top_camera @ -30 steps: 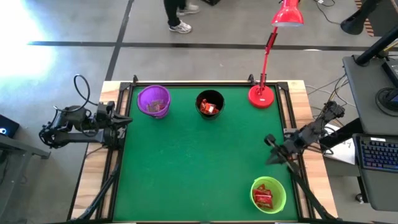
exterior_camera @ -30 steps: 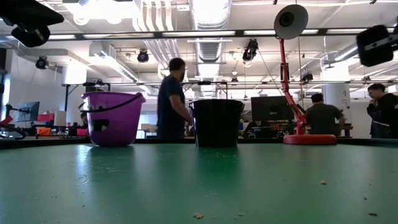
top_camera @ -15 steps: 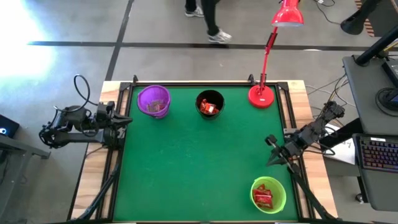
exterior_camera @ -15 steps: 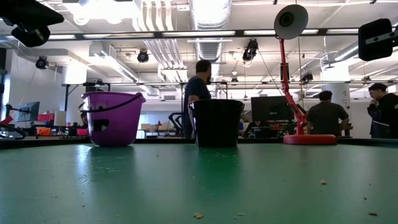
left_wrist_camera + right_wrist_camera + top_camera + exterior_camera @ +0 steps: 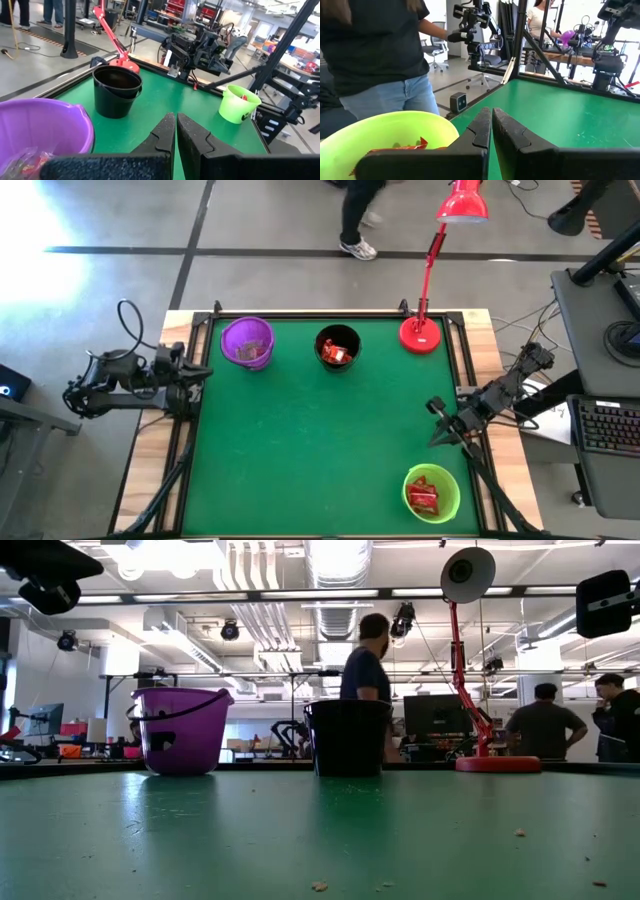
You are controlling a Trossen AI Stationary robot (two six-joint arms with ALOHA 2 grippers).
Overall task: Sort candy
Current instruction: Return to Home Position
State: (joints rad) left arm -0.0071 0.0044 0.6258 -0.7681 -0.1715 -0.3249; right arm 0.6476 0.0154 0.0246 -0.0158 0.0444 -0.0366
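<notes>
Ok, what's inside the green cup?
Red wrapped candy lies in the green cup. The pieces overlap, so their number, and anything beneath them, can't be seen.

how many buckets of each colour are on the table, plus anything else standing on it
purple bucket: 1
black bucket: 1
green bucket: 1
red desk lamp: 1
total: 4
</notes>
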